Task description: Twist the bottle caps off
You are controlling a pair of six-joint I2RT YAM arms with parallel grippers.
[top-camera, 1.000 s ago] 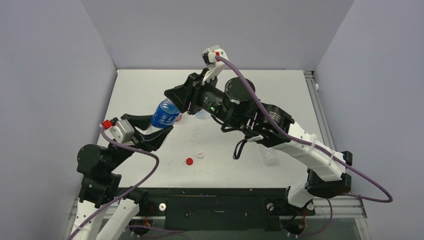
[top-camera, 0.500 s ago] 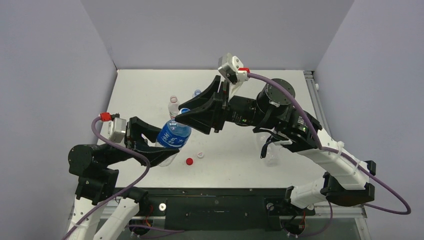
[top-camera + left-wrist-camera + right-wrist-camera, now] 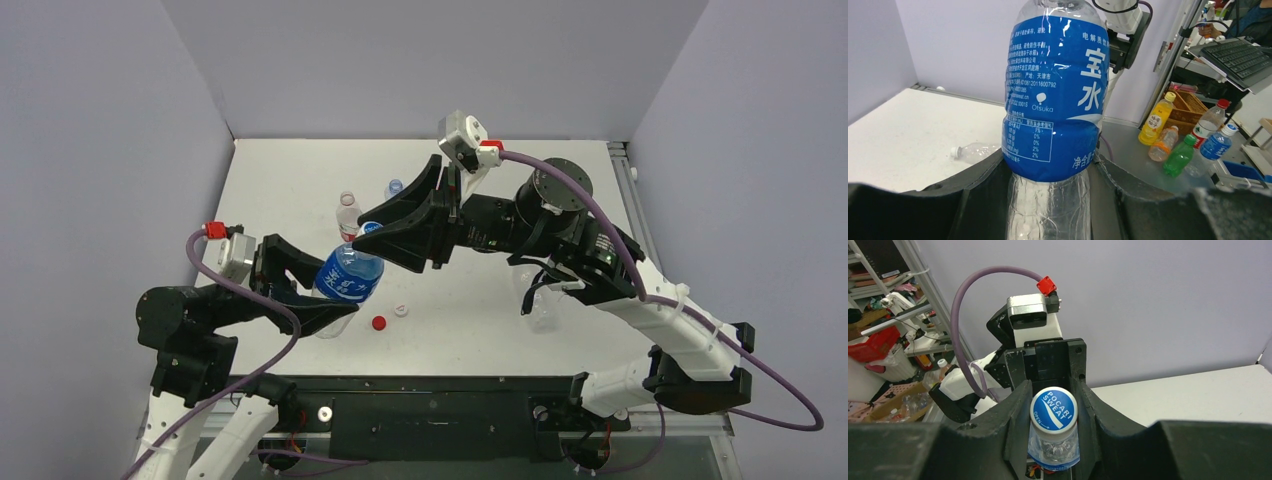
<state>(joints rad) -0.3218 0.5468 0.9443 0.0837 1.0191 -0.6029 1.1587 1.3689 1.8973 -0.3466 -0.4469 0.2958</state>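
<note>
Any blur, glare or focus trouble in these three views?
Top view: even light, soft shadows, no glare. Left wrist: the bottle label is sharp, the near fingers dark and smeared. Right wrist: print on the blue cap is crisp, the fingers beside it underexposed.

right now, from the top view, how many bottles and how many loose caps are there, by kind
bottles: 4 (blue-label bottle, back-left bottle, back-right bottle, clear bottle at right)
loose caps: 2 (red cap, white cap)
total: 6
</note>
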